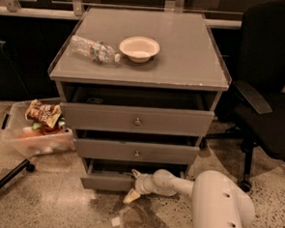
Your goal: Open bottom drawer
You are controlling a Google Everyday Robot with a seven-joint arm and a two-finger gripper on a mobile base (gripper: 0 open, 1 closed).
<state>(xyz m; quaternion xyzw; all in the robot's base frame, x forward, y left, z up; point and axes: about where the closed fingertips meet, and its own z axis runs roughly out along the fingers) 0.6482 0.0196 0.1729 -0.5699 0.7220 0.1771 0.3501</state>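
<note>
We see the white arm's gripper (133,185) low and near, against the front of the flat grey bottom drawer (104,182) of the grey three-drawer cabinet (185,55). On top lie a clear plastic bottle (93,49) and, just right, a round cream bowl (139,48).
</note>
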